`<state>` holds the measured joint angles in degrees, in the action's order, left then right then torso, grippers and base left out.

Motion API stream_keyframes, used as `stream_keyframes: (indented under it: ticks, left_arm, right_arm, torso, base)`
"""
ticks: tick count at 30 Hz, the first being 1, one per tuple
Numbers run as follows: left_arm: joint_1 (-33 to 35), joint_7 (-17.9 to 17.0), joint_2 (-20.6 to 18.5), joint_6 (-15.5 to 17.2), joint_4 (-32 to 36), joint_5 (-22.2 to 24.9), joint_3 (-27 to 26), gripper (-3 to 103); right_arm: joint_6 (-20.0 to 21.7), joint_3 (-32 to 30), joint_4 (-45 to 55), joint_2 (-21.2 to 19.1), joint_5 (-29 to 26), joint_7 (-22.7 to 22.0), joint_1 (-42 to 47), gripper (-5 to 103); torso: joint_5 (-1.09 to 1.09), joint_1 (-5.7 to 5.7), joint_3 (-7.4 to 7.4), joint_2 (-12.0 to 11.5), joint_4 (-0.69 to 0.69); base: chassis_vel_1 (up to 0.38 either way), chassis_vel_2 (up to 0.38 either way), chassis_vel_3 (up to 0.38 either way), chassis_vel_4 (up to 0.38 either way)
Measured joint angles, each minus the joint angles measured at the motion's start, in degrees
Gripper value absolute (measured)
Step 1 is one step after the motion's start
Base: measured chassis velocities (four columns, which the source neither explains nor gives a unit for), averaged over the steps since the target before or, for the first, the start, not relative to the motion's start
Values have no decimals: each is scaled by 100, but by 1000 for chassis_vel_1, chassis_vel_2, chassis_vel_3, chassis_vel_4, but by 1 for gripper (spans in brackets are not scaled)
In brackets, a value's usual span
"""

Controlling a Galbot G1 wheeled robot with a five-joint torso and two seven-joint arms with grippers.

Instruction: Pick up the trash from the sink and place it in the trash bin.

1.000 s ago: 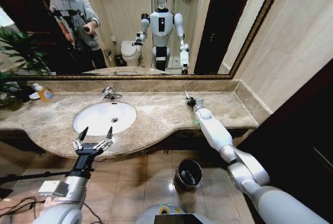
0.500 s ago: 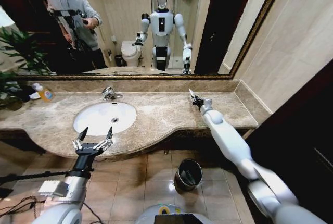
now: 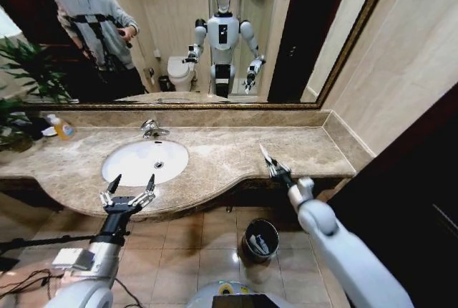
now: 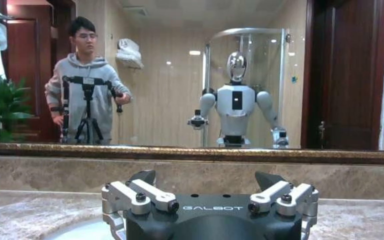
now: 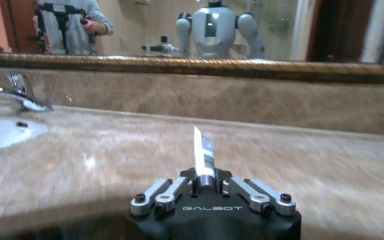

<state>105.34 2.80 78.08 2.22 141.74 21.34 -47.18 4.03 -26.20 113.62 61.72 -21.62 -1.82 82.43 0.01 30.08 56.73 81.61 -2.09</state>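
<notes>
**Right gripper holds a toiletry tube over the worktop's front edge**

Head view: the right gripper (image 3: 275, 167) sits above the front edge of the beige marble worktop (image 3: 222, 154), to the right of the sink (image 3: 145, 162). Its fingers are closed on a thin white toiletry tube (image 3: 265, 155) that sticks up and away from the arm. The sink's white basin looks bare apart from its drain, with the chrome tap (image 3: 151, 129) behind it. The trash bin (image 3: 259, 239) stands on the tiled floor below the worktop's edge, under and slightly left of the right gripper; pale items lie inside it. The left gripper (image 3: 129, 192) hovers in front of the sink at the worktop's near edge, its fingers spread wide with nothing between them. A bottle of orange liquid (image 3: 61, 128) stands at the far left of the worktop by the mirror (image 3: 179, 32).

Left wrist view: the left gripper (image 4: 205, 181) faces the mirror with both fingers apart and empty, the white of the sink just below it.

Right wrist view: the right gripper (image 5: 201, 176) clamps the base of the tube (image 5: 203, 151), which stands upright, white with small print. The tap (image 5: 12, 95) and the sink's rim (image 5: 5, 135) lie off to one side.
</notes>
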Motion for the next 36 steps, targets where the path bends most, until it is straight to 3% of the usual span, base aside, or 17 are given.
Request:
stream_keyframes:
  ticks: [2,8,14,24,34,36]
  left_arm:
    - [0,1,0,0,0,0,0,100]
    - [0,0,0,0,0,0,0,100]
    - [0,0,1,0,0,0,0,100]
    - [0,0,1,0,0,0,0,100]
    - [0,0,0,0,0,0,0,100]
    - [0,0,0,0,0,0,0,100]
  right_arm:
    - [-304,-210,-71,229,210,158,446,18]
    - [-692,-275,-606,620,634,283,857,18]
    - [-1030,-6,-2175,1174,1378,432,680,18]
    - [-712,276,-4763,1612,1821,399,-484,18]
    - [-802,351,-5782,1739,1959,361,-1079,14]
    - [-818,357,-5819,1702,1890,377,-1104,22]
  torso:
    - [-1,-1,-1,1,1]
    - [-3,0,0,0,-1]
    - [-1,0,1,-1,-2]
    - [-1,1,1,-1,-3]
    - [-1,1,1,-2,-3]
    - [-1,1,2,-2,-2]
  base:
    - [0,0,0,0]
    - [0,0,0,0]
    - [0,0,0,0]
    - [0,0,0,0]
    - [0,0,0,0]
    - [0,0,0,0]
